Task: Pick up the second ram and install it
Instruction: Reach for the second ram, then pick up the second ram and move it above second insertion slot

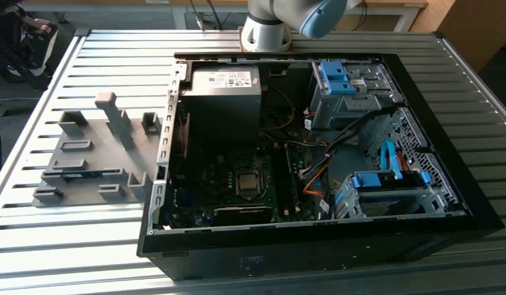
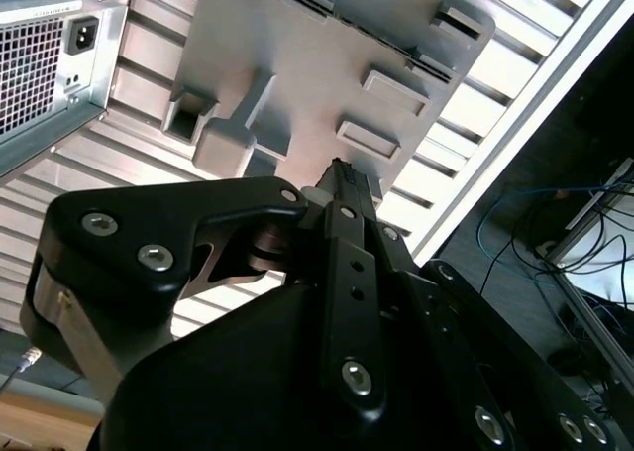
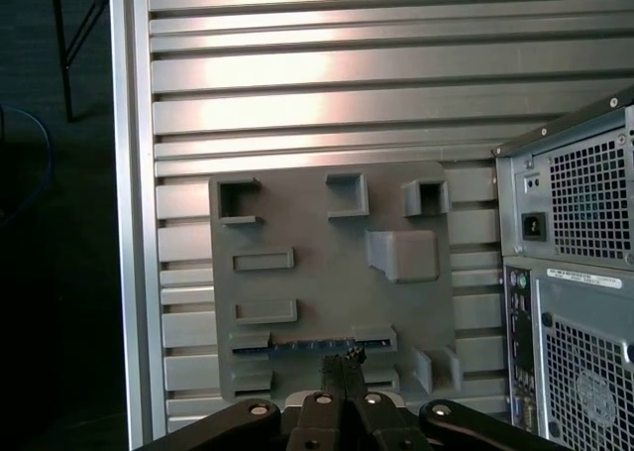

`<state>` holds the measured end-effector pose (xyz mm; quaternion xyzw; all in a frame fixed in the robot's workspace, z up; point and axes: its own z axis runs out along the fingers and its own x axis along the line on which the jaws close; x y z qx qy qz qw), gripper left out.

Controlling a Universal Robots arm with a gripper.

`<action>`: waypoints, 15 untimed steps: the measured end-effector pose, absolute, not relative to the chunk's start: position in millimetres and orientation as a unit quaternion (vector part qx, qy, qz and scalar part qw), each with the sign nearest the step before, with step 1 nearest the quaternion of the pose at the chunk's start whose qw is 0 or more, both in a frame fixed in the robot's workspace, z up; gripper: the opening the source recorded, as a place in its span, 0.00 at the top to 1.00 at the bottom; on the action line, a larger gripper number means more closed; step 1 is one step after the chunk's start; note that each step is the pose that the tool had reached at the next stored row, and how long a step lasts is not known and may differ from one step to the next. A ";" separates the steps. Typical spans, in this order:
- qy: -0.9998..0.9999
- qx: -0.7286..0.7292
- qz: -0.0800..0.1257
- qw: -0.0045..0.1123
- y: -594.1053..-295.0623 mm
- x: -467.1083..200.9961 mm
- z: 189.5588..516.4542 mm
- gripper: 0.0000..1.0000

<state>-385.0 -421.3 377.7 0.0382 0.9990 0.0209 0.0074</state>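
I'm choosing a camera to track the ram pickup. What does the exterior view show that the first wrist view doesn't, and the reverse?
Exterior view: the inside of the open case, with motherboard, power supply and drive bays. First wrist view: the shut gripper and the case's rear panel. Both: the grey fixture, the blue ram lying in it, and the slatted table.

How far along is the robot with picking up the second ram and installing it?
Done: nothing that shows; the ram lies in its slot on the grey fixture plate, beside the open computer case. In hand: nothing; the gripper hangs shut above the plate, near the ram. Left: lifting it and seating it in the case.
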 end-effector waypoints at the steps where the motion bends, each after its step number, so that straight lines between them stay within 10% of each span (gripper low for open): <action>1: 0.999 0.038 0.021 0.007 -421.3 -385.1 377.7 0.89; 15: 0.999 0.029 0.021 0.007 -421.6 -385.8 377.7 0.89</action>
